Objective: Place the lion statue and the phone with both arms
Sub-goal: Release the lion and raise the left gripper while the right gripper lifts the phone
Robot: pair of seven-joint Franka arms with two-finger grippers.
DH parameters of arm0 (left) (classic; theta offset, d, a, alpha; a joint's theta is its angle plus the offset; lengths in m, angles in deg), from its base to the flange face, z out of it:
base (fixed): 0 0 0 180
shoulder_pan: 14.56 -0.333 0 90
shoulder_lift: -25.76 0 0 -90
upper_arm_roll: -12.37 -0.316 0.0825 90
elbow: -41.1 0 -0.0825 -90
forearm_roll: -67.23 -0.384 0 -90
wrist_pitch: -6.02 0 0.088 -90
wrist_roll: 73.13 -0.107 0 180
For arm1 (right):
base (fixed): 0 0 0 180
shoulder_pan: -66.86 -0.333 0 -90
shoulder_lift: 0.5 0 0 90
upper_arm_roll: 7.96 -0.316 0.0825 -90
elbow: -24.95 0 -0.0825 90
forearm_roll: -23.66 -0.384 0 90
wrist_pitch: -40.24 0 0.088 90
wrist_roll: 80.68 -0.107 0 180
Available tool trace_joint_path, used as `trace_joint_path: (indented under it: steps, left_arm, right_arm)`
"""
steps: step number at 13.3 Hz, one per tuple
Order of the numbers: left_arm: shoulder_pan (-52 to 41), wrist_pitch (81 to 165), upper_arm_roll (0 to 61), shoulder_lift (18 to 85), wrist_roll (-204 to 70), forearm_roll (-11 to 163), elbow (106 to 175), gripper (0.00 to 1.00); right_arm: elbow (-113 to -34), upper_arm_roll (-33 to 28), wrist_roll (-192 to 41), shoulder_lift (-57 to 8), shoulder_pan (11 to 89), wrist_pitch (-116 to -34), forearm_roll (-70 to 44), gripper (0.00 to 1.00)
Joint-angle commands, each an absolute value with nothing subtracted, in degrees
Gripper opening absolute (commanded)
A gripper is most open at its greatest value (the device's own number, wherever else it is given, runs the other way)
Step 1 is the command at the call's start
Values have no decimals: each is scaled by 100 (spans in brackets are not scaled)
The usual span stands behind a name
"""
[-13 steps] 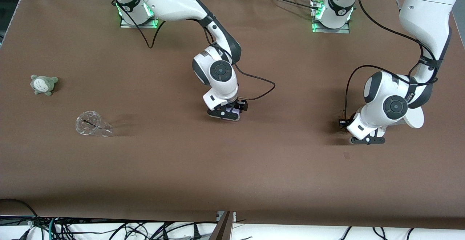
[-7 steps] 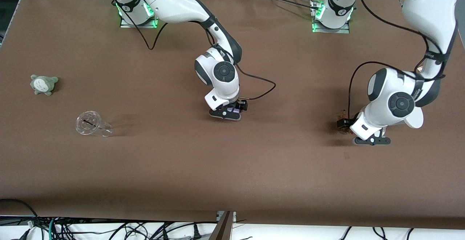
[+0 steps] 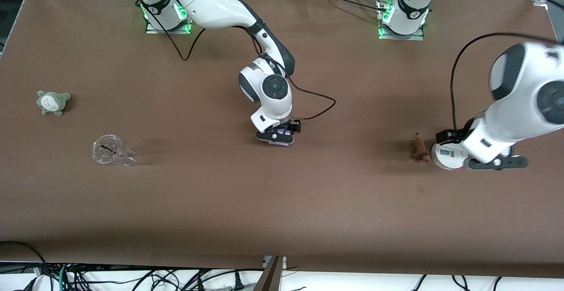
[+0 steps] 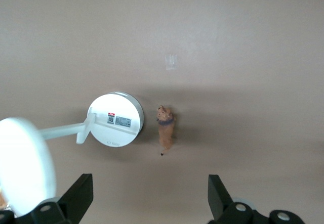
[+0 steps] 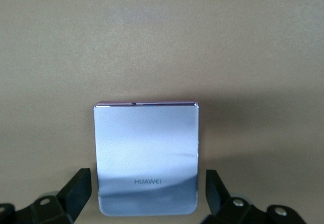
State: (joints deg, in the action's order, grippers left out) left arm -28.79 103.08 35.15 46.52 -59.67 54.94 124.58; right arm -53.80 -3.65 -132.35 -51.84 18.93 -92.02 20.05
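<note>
**Even overhead light, one blurred arm**

The brown table (image 3: 282, 203) is evenly and brightly lit from above, with soft dark shadows pooled under each arm. Green lamps glow at both arm bases, near 11 and 1 o'clock in the front view. The left arm (image 3: 524, 101) at 3 o'clock is smeared by motion blur. In the left wrist view the white disc (image 4: 23, 166) at 8 o'clock is overexposed and out of focus. The phone (image 5: 146, 158) shows a soft sheen, dimmer toward 6 o'clock.
</note>
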Motion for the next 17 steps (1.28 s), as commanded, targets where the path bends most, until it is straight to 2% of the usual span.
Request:
trace_joint_path:
  steps: [1, 3, 5, 7, 8, 10, 12, 17]
  left_arm:
    - [-2950, 9902, 3540, 3923, -6065, 5713, 12363, 100]
    - [-2846, 9857, 3322, 3624, -6170, 5983, 12362, 100]
    - [-1533, 9884, 1694, 3236, -7000, 6300, 12739, 100]
    - [-1028, 9989, 1134, 2859, -7393, 6443, 13160, 100]
    - [-834, 10067, 836, 2613, -7314, 6433, 13459, 100]
    - [-823, 10034, 666, 2356, -7322, 6504, 13777, 100]
    - [-797, 9928, 736, 2513, -7270, 6495, 13551, 100]
    - [-797, 9910, 745, 2593, -7305, 6512, 13479, 100]
  right_arm:
    - [-5231, -313, -13289, -5288, 1834, -9195, 2093, 100]
    - [-5231, -304, -13272, -5288, 1834, -9230, 2102, 90]
    - [-5231, -286, -13210, -5305, 1843, -9353, 2111, 77]
    - [-5231, -269, -13166, -5314, 1869, -9388, 2128, 59]
    - [-5231, -260, -13166, -5306, 1878, -9388, 2128, 56]
    - [-5231, -190, -13079, -5201, 1922, -9336, 2128, 56]
    - [-5231, -23, -12668, -4964, 1965, -9205, 2076, 56]
    - [-5266, 13, -11043, -4419, 3115, -8151, 2023, 56]
